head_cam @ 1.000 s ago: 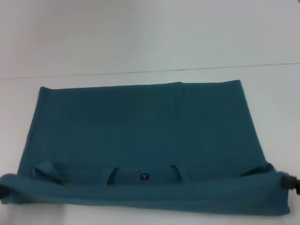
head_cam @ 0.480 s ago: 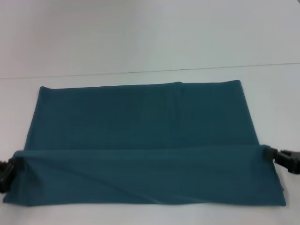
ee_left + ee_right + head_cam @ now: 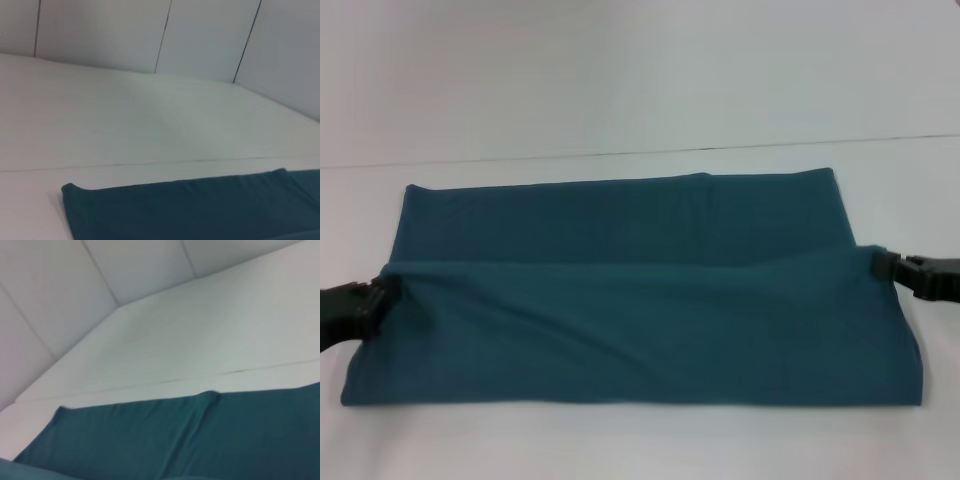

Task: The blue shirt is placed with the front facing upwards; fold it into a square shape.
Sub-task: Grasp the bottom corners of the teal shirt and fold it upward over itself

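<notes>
Lettering, collar hidden — blue shirt (image 3: 640, 310) folded over

Head view high, downward; wrist views low, seemingly near blue shirt (image 3: 630, 300), shared.

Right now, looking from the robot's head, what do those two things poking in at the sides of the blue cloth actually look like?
Both are black, blocky pieces with a hard, plastic-like look. The left tool shows as a chunky dark block coming in from the picture's edge. The right tool is slimmer, with stepped, angular outlines. No cables, markings or coloured parts show on either, and the arms behind them are out of view.
</notes>
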You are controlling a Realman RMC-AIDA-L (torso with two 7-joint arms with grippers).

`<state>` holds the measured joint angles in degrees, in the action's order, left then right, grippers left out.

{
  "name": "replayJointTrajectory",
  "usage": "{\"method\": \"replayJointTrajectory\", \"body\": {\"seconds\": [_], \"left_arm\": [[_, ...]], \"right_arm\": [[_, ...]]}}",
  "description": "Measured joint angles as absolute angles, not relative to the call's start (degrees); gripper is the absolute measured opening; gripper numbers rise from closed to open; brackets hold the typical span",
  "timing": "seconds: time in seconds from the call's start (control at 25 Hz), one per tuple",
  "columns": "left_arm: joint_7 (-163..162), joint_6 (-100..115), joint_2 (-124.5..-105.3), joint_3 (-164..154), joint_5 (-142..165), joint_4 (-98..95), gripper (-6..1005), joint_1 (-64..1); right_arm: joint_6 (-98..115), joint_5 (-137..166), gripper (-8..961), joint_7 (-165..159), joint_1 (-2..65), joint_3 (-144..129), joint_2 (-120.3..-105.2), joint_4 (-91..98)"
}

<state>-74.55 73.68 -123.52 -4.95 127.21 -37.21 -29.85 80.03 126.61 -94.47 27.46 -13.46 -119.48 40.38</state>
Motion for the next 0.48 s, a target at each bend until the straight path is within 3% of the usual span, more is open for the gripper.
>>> {"method": "replayJointTrajectory", "body": {"seconds": [0.48], "left_arm": [[-76.0,64.9,-123.65,-7.6,125.3,-34.8,19,-34.2]], "right_arm": [[73.4,126.5,40,-94.5,30.6,-13.6,-119.52,40.0]]}}
